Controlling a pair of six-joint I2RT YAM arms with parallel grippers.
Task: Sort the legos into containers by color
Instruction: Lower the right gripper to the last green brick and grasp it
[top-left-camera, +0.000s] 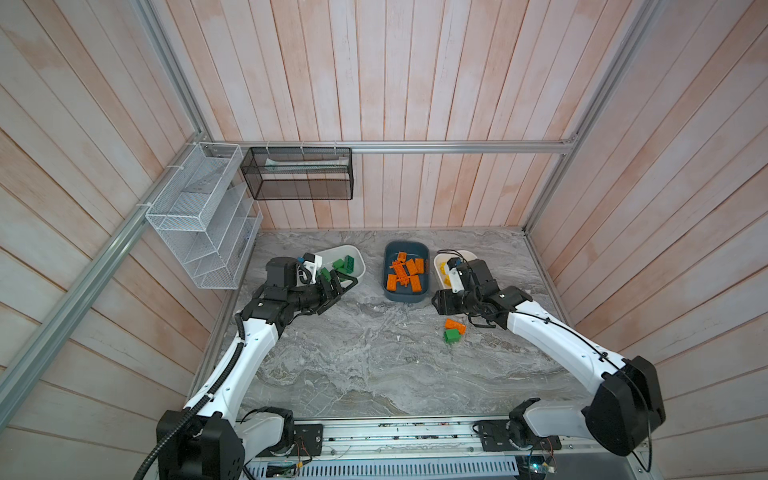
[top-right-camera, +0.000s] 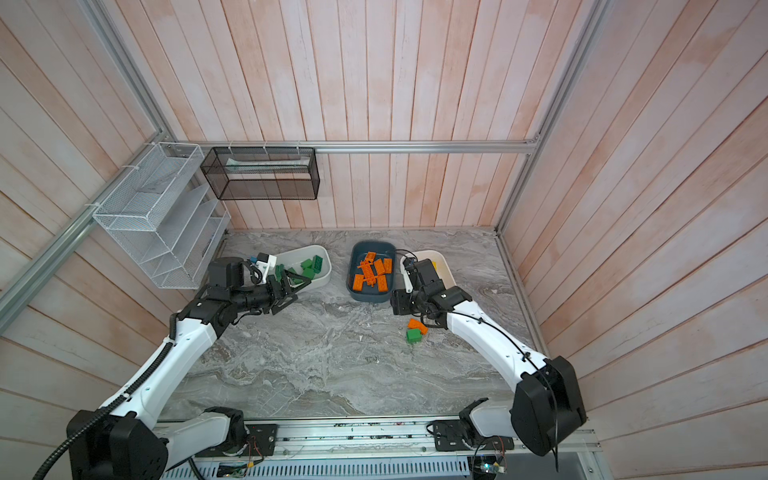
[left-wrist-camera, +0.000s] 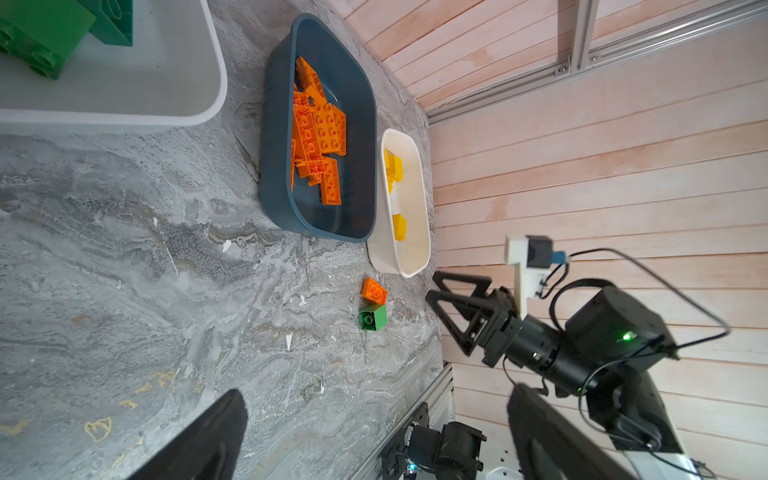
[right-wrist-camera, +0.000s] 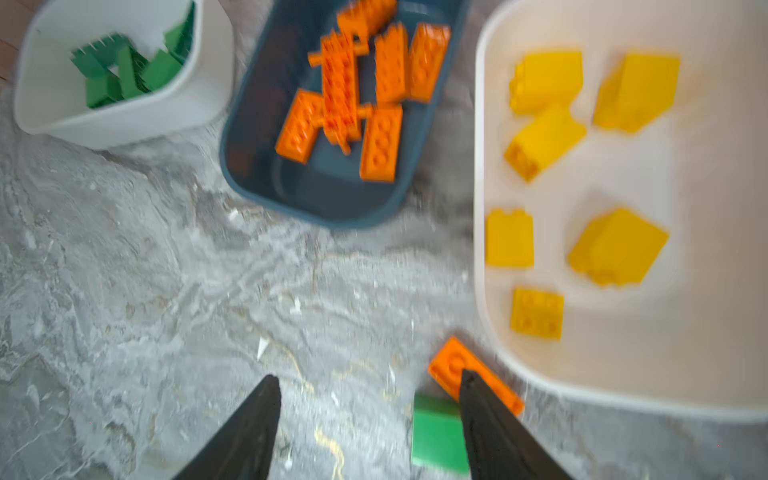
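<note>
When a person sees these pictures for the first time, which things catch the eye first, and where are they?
The dark blue tub at the back middle of the table, with many orange bricks inside, stands out first. The left white tub holds green bricks, the right white tub yellow bricks. One orange brick and one green brick lie loose side by side on the table near the right arm.
</note>
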